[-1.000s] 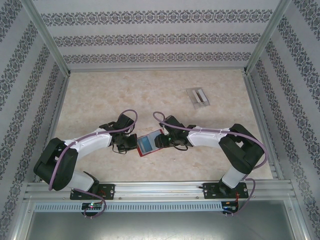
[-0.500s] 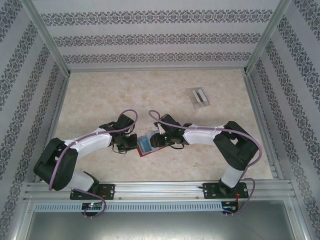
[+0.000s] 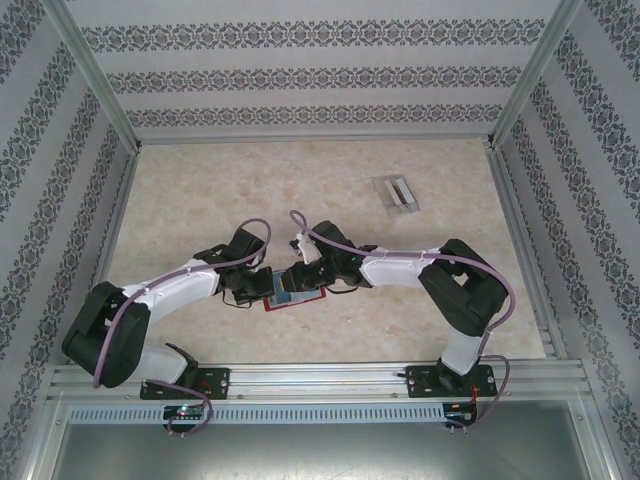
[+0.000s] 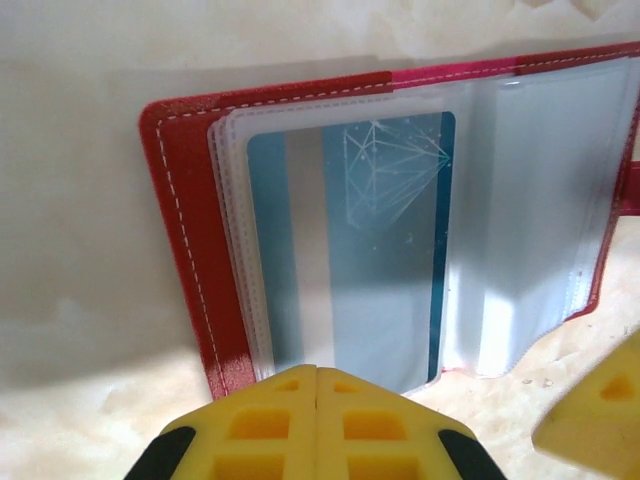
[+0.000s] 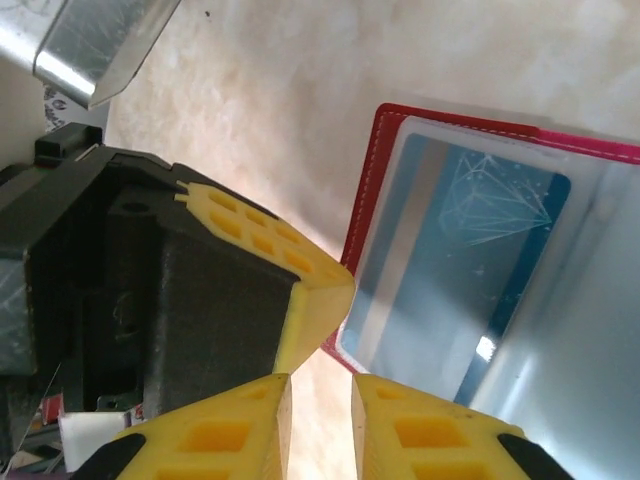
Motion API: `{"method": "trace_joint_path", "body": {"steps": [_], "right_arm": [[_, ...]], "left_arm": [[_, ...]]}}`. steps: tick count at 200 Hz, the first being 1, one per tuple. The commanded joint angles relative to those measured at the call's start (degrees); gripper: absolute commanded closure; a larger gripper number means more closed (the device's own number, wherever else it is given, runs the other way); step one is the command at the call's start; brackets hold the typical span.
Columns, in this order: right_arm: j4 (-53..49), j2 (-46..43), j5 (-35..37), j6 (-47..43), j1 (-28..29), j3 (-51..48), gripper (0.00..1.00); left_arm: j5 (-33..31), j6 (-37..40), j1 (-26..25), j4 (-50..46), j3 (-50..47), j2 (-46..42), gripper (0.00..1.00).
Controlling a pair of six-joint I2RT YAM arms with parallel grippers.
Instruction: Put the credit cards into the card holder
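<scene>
With left fingers (image 4: 260, 430) closed and right fingers (image 5: 420, 435) barely apart, a nudge may shift the wallet (image 4: 180, 230), freeing the card (image 4: 380, 260)

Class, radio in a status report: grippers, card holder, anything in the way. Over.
Left gripper shut, tips at card holder edge. Right gripper slightly open, empty. Holder open, blue card in clear pocket. Tray well away.

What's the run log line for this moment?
card holder: open | blue card: in clear pocket | left gripper: jaws shut at holder's edge | right gripper: jaws slightly apart, empty
</scene>
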Motion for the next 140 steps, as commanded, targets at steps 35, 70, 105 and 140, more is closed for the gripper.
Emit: {"method": "trace_joint_path", "body": {"steps": [35,70,105,140], "right_arm": [[-19.64,-8.44,21.73,-2.73,1.04,0.07,0.56],[-25.48,-6.22,28.79,-0.36,2.99,1.74,0.54],[-25.17,-3.44,27.73,0.63,3.33,3.28,0.54],[-25.36,-1.64,27.29,0.63,3.44,4.4,0.57]], "left_arm": [[-1.94,0.77,1.71,-2.75,-0.34,-3.7,0.99],[-0.41,0.65,1.93,-1.09,-0.65,-1.48,0.95],[0.07,0.86,1.99,-0.99,-0.65,-0.78,0.95],[-0.14,1.31,1.91,-0.97,-0.81,-0.55,0.93]]}}
